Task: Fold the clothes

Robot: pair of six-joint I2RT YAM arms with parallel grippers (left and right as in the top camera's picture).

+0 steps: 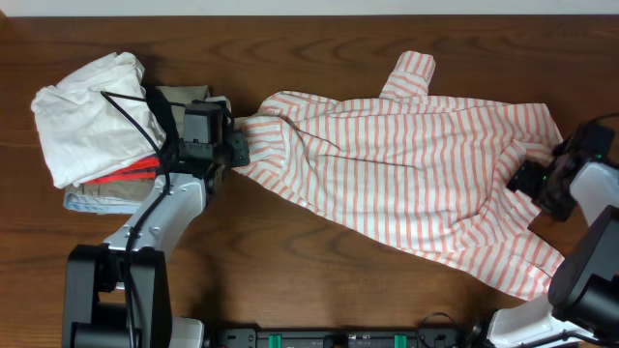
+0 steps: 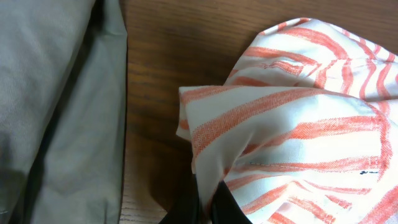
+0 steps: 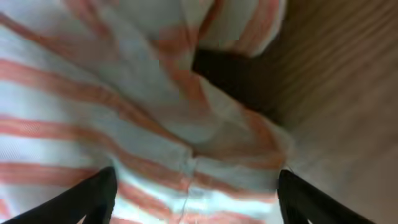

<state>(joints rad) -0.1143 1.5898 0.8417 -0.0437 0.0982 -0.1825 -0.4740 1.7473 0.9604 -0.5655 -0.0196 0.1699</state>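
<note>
A white shirt with orange-red stripes (image 1: 406,164) lies spread across the middle and right of the table, rumpled. My left gripper (image 1: 235,147) is at the shirt's left end, shut on a fold of its striped cloth (image 2: 249,124). My right gripper (image 1: 532,184) is at the shirt's right end, open, its two fingers wide apart over the striped cloth (image 3: 193,180), which lies between them. A pile of other clothes (image 1: 92,116) sits at the far left, with a grey-green garment (image 2: 56,93) beside the left gripper.
The pile at the left holds a white garment (image 1: 77,121), a red item (image 1: 131,172) and beige folded cloth (image 1: 102,198). Dark wooden table (image 1: 319,280) shows in front of and behind the shirt. A black cable (image 1: 135,116) crosses the pile.
</note>
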